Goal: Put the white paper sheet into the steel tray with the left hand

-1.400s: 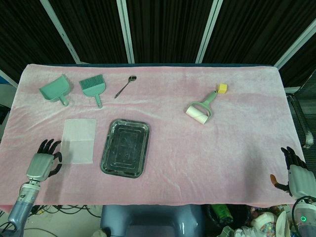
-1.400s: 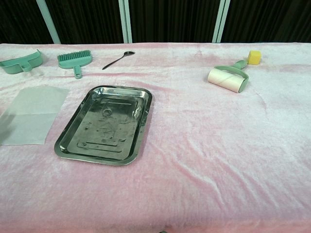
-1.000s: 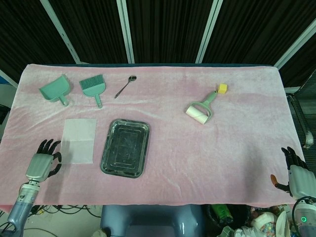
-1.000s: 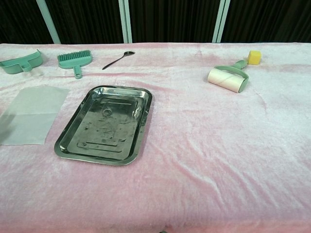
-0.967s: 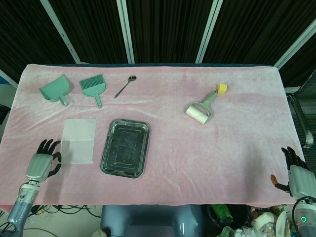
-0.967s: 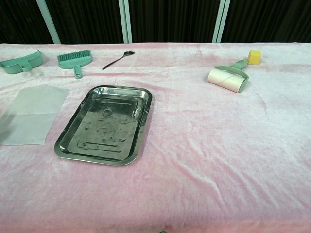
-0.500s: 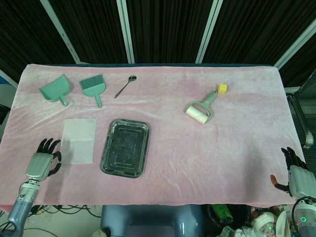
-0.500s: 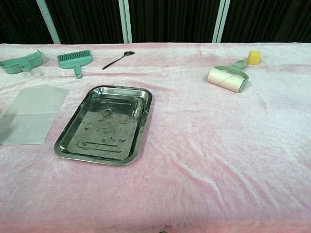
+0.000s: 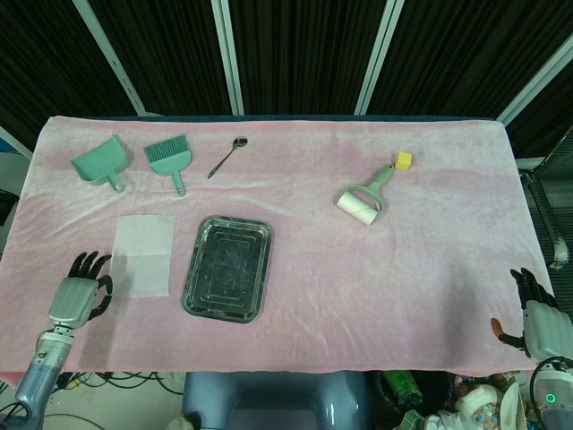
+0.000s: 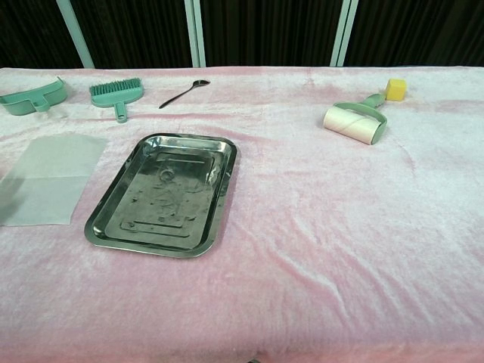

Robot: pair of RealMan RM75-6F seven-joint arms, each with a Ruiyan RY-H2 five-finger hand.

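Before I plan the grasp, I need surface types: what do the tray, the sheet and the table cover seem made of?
Steel tray: polished metal, mirror-like glints and scuffs. White paper sheet: thin matte paper, apparently with one fold crease. Table cover: pink plush fabric, likely velvet, with soft sheen and wrinkles.

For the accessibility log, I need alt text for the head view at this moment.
A white paper sheet lies flat on a pink cloth, left of an empty steel tray, with the open left robot hand beside the sheet. A green dustpan, brush, spoon and lint roller lie behind.

Head view looks steeply down; chest view sits lower, nearer, sharing the steel tray (image 9: pixel 228 269).
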